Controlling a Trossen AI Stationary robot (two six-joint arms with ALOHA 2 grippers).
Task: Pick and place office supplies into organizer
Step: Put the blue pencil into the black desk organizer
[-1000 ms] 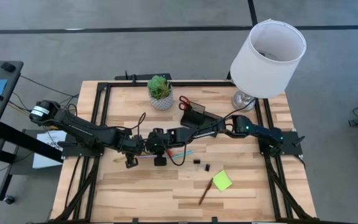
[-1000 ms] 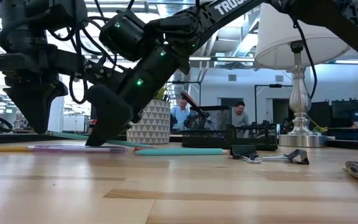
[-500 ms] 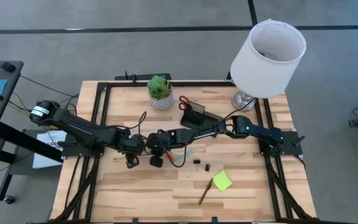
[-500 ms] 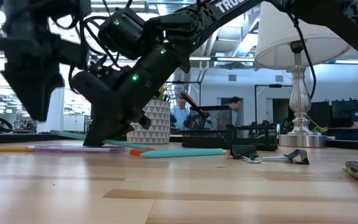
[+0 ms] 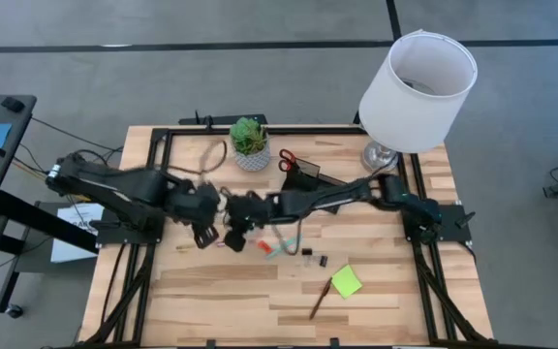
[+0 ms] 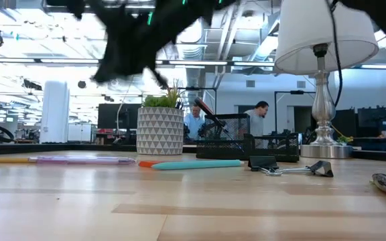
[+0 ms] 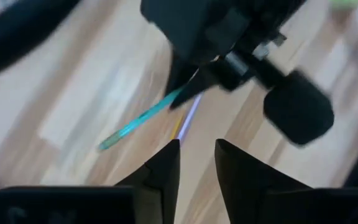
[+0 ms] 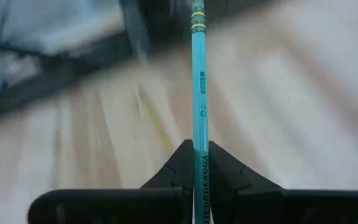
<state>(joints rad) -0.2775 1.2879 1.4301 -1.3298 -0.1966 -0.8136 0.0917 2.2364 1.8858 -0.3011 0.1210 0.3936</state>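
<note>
Teal "TICONDEROGA" pencil (image 8: 198, 93) in right hand (image 8: 197, 163)

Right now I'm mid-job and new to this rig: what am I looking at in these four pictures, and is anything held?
Two dark robot arms work at a wooden table. One picture looks straight down, one looks level across the tabletop, and two come from cameras on the wrists.

The right gripper has its fingers shut on a teal pencil, lifted off the wood. The left gripper hangs beside it, fingers slightly apart, holding nothing.

On the table: another teal pen, a pink pen, a yellow pencil, black clips, a green sticky-note pad and a brown pencil. The black organizer, with red-handled scissors standing in it, sits near a plant pot and a lamp.
</note>
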